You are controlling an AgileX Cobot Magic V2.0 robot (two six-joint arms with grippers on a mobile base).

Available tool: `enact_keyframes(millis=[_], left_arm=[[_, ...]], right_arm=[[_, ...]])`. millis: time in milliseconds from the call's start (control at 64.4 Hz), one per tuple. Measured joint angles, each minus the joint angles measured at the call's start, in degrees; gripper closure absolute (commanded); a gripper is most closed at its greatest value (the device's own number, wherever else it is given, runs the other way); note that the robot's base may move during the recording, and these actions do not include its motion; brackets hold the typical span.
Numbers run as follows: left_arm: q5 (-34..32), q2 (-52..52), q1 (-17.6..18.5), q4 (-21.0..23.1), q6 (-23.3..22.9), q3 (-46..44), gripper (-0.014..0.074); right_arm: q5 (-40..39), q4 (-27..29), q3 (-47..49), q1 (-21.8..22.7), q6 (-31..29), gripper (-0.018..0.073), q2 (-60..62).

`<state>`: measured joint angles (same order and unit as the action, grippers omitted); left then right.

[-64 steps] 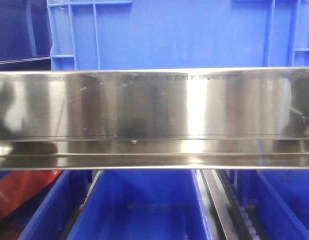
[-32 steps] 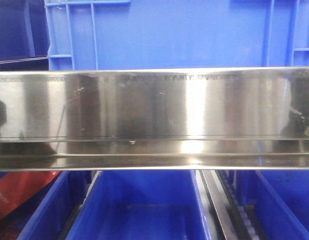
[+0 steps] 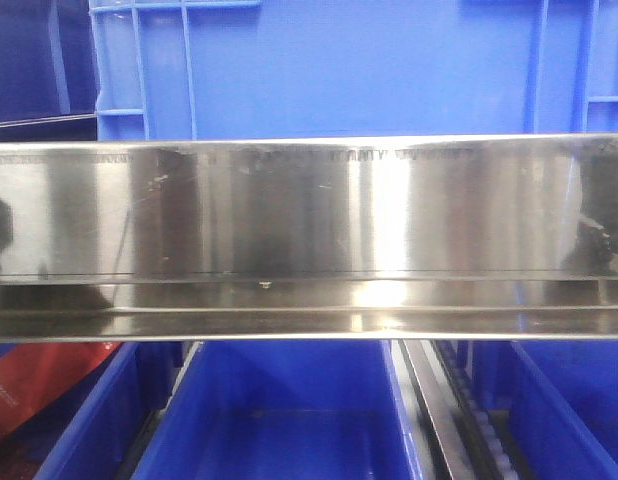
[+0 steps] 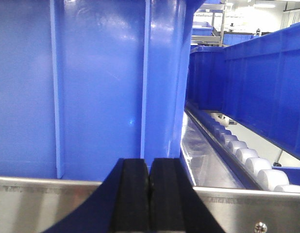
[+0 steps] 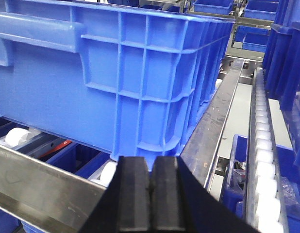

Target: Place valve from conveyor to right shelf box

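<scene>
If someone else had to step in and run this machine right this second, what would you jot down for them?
Left gripper: shut, pads together, nothing between them. It faces a blue crate wall above a steel rail.
Right gripper: also shut and empty, in front of a ribbed blue crate sitting on white rollers.
Valve: not visible in any view.
Front camera: the shiny steel shelf beam, with a blue crate above and blue bins below.
Done: no sign of it; no valve shows in the visible part of the bins.
Left: find the valve, pick it up, place it in the right shelf box.

Left hand (image 4: 149,194) and right hand (image 5: 150,199) both closed, holding nothing
</scene>
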<state>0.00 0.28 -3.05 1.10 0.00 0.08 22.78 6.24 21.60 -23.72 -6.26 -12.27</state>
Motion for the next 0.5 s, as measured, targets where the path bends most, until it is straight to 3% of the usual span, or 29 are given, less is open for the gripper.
enact_keyframes(millis=[248,497], left_arm=[[0.0,0.0,0.0,0.0,0.0,0.0,0.0707],[0.0,0.0,0.0,0.0,0.0,0.0,0.0707]], right_arm=[[-2.71,0.0,-1.54,2.1,0.0,0.0722,0.0],[-8.85,0.37,-6.09,17.58,0.0,0.0722,0.37]])
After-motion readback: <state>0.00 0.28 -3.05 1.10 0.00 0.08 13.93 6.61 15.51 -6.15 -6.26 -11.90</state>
